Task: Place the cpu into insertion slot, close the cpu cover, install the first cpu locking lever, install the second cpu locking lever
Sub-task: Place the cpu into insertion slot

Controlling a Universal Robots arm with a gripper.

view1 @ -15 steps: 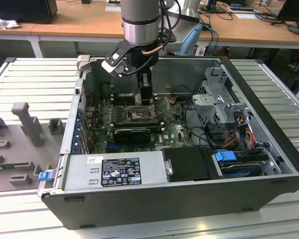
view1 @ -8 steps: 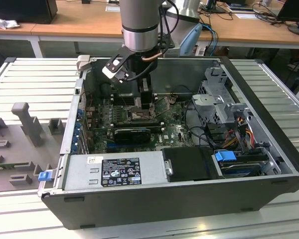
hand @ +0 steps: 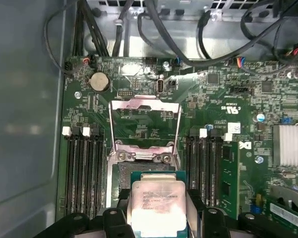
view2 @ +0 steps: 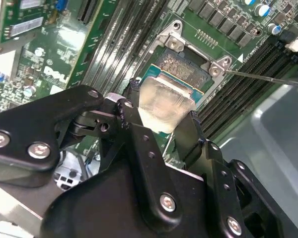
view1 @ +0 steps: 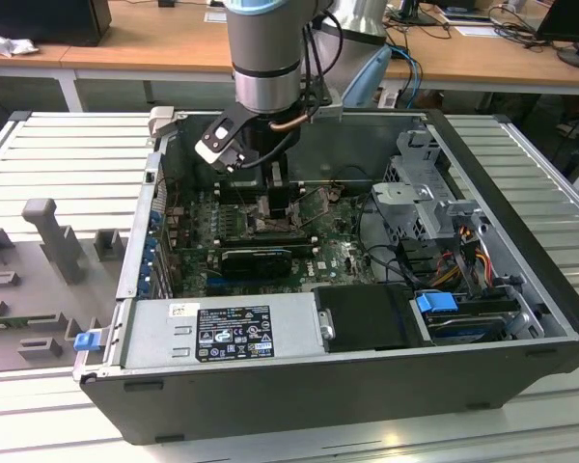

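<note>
The jaws hold the cpu (hand: pixel 156 206) by its side edges over the insertion slot (view2: pixel 181 67), and it looks light, stiff and breakable.

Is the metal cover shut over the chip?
No, the cover lies folded back open, with green board showing through its middle, while the pincer holds the cpu.

Open desktop computer case (view1: pixel 367 395) on a slatted metal table (view1: pixel 58 164), holding a power supply (view1: pixel 222 333), a black expansion card (view1: pixel 256 260) and a drive cage (view1: pixel 420 193). Green motherboard (hand: pixel 213 99) carries a coin cell battery (hand: pixel 100 82), black memory slots (hand: pixel 82 168) and a finned heatsink (hand: pixel 289 145).
</note>
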